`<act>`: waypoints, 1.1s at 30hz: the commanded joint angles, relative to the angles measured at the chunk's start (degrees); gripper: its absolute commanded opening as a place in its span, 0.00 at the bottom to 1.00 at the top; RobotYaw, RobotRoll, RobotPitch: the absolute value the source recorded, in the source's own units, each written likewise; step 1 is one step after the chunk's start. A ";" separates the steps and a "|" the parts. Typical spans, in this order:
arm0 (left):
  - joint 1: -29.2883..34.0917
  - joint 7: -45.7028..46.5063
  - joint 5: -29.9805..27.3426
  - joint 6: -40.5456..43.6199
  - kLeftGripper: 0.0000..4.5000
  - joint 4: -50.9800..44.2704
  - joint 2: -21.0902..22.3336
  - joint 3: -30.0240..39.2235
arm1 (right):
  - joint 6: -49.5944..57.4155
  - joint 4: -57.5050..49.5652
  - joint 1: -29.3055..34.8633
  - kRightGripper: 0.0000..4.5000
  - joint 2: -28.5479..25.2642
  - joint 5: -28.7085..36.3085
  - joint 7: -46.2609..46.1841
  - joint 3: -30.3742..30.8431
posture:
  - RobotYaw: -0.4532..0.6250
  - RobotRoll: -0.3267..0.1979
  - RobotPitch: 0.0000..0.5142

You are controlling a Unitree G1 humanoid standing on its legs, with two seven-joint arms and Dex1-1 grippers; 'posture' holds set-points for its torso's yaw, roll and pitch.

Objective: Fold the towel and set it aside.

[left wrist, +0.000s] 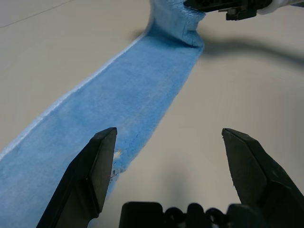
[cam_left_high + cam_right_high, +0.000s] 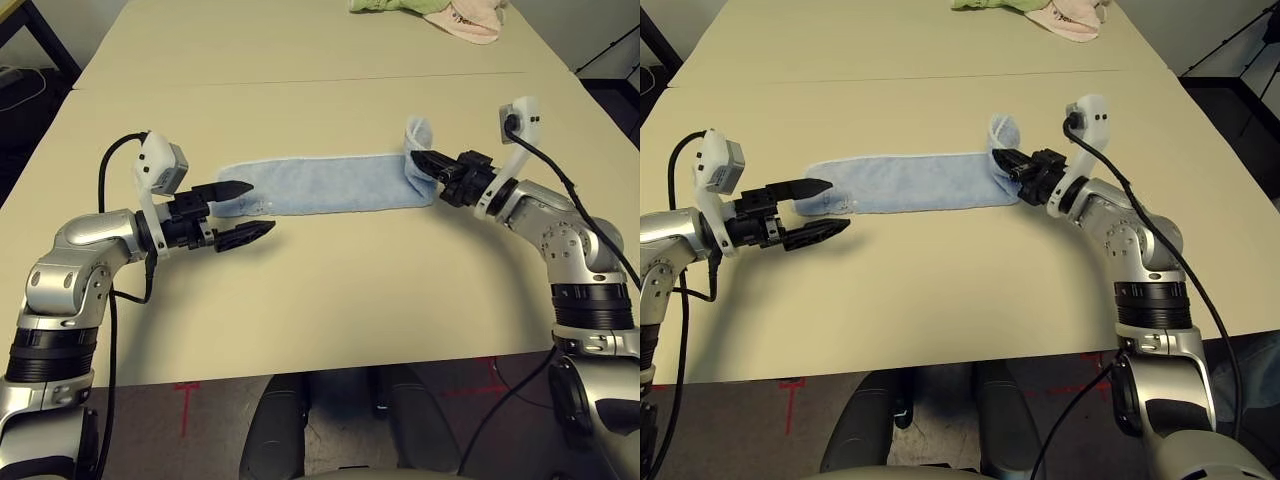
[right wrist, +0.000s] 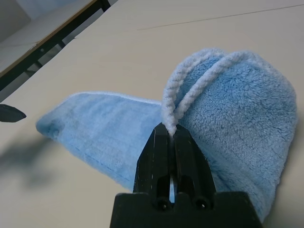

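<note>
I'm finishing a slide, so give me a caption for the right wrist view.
Right gripper, jaws shut on the blue towel's white edging, lifting one end off the table.

Silver forearms (image 2: 568, 245); black ribbed cuffs (image 2: 592, 307); white wrist brackets (image 2: 154, 180); loose black cables (image 2: 112, 330)

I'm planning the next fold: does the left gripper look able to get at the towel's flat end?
Probably yes: the left gripper stands open beside that end of the towel, with nothing visible between them.
</note>
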 commanded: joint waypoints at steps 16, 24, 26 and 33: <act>-2.92 -3.90 2.52 -4.44 1.00 4.21 -1.70 -4.36 | 0.24 -3.36 -0.12 0.00 3.08 -5.75 -0.66 6.57 | 0.43 0.62 0.37; -3.42 -3.30 3.05 -3.88 1.00 4.14 -2.08 -4.35 | 1.77 -2.68 -0.59 0.19 1.73 -9.46 0.82 10.58 | 0.43 0.62 0.37; -3.41 -3.17 3.11 -3.75 1.00 4.11 -2.02 -4.33 | 1.66 -2.62 -0.69 0.36 2.15 -9.65 0.62 10.01 | 0.43 0.62 0.37; -3.59 -2.89 3.31 -3.51 1.00 4.35 -2.14 -4.50 | 1.53 -1.54 -2.21 0.93 5.19 -8.18 0.33 7.70 | 0.42 0.62 0.36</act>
